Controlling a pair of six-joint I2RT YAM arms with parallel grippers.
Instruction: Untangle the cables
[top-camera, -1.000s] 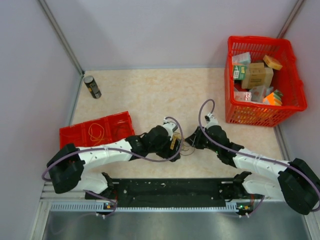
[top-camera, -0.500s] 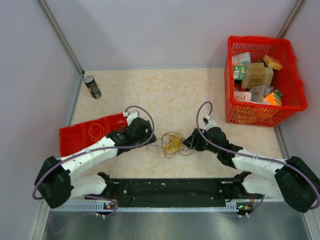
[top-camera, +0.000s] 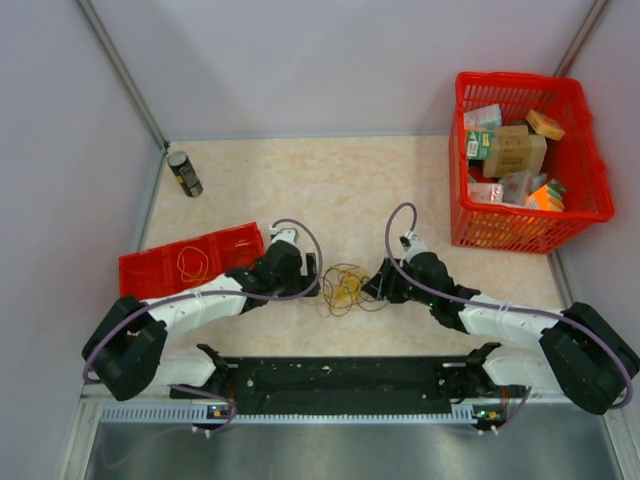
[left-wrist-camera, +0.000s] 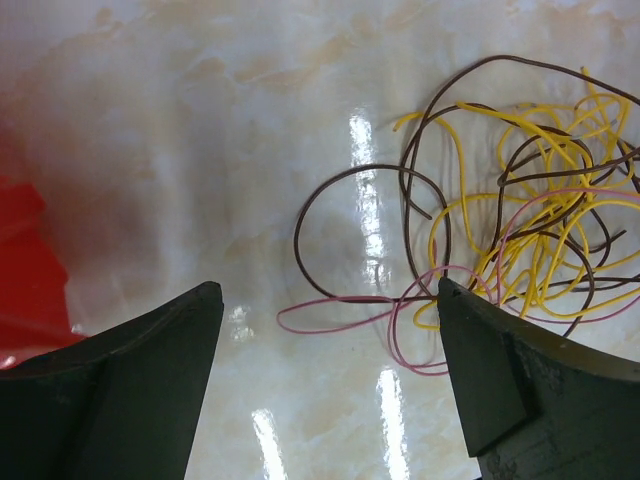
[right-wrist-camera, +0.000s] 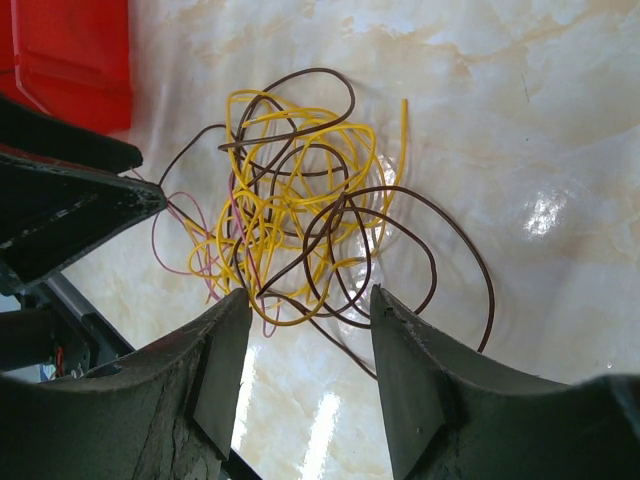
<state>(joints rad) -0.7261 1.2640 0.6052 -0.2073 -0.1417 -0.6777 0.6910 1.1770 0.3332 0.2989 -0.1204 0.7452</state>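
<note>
The cables (top-camera: 346, 288) lie in a loose tangle of thin yellow, dark brown and pink wires on the marbled table between the two arms. My left gripper (top-camera: 312, 276) is open just left of the tangle; in the left wrist view the cables (left-wrist-camera: 520, 200) fill the upper right and a pink loop reaches between its fingertips (left-wrist-camera: 190, 320). My right gripper (top-camera: 372, 288) is open just right of the tangle; in the right wrist view the cables (right-wrist-camera: 290, 200) lie ahead of its fingers (right-wrist-camera: 225, 340), with brown loops between them.
A flat red tray (top-camera: 190, 262) holding a yellow wire loop lies at the left, seen also in the right wrist view (right-wrist-camera: 70, 55). A dark can (top-camera: 184, 173) stands at the far left. A red basket (top-camera: 528, 150) of boxes sits at the far right.
The left arm drew back left off the tangle, uncovering it, then moved right again toward it. The right gripper crept slightly left toward the cables.
</note>
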